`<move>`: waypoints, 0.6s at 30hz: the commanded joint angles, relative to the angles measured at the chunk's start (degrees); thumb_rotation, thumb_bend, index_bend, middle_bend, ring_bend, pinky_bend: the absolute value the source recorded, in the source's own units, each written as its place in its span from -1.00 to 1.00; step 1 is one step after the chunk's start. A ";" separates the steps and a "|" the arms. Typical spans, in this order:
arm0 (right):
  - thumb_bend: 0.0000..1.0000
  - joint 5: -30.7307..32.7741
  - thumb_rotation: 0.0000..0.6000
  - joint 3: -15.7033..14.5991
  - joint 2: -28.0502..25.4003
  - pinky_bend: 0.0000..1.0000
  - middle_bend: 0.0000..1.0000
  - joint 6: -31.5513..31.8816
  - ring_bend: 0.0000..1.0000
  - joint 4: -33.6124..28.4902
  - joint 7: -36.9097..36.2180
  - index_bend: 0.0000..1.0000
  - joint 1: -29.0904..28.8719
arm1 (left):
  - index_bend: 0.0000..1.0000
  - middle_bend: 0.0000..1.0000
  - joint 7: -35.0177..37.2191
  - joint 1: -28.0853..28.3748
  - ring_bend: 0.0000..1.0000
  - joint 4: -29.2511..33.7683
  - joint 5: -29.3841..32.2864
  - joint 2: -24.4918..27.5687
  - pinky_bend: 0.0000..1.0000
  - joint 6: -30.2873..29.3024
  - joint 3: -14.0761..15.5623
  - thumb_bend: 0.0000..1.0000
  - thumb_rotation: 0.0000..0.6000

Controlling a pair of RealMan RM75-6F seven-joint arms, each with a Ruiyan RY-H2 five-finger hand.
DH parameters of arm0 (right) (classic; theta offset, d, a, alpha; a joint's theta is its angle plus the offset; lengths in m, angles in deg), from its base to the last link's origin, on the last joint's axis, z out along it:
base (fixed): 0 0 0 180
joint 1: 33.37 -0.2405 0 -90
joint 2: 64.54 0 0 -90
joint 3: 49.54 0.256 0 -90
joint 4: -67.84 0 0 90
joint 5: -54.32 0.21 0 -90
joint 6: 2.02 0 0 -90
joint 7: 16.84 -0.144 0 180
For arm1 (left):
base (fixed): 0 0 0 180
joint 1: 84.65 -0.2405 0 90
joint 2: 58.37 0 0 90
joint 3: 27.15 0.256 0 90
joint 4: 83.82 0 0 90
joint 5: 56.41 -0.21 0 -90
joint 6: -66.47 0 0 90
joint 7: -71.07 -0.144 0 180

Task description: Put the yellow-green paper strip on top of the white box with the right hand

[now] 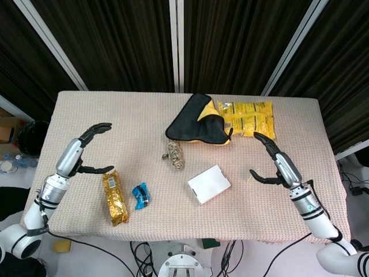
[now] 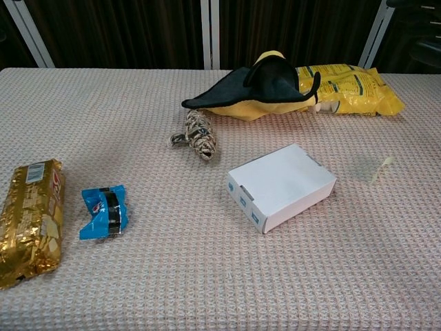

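The white box (image 1: 209, 183) (image 2: 281, 185) lies flat near the middle of the table. To its right, a pale yellow-green paper strip (image 2: 381, 168) rests on the tablecloth; I cannot make it out in the head view. My right hand (image 1: 272, 163) hovers right of the box with fingers spread, holding nothing. In the chest view only its dark fingers (image 2: 423, 45) show at the top right corner, above and behind the strip. At the table's left side, my left hand (image 1: 86, 151) is open and empty.
A black-and-yellow cloth (image 1: 199, 124) and a yellow snack bag (image 1: 247, 118) lie at the back. A rope bundle (image 1: 174, 154) sits left of the box. A gold packet (image 1: 115, 197) and a blue packet (image 1: 140, 194) lie front left.
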 commanded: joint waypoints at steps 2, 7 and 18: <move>-0.41 5.88 0.59 0.56 -4.71 -1.00 -1.00 -2.78 -1.00 -1.72 29.65 -0.85 1.28 | -0.62 -0.71 -8.89 -0.74 -0.74 1.31 1.24 1.80 -0.69 1.33 0.99 -0.97 1.00; -0.41 7.33 0.65 -0.40 -7.30 -1.00 -1.00 -3.55 -1.00 -3.97 39.82 -0.66 2.30 | -0.59 -0.71 -18.93 -1.55 -0.75 2.86 3.15 3.21 -0.73 2.61 1.52 -0.97 1.00; -0.41 7.40 0.75 -3.49 -6.89 -1.00 -1.00 -9.01 -1.00 0.91 42.94 -0.36 2.28 | -0.59 -0.71 -36.55 -4.28 -0.76 6.83 6.38 3.77 -0.76 1.77 2.17 -0.97 1.00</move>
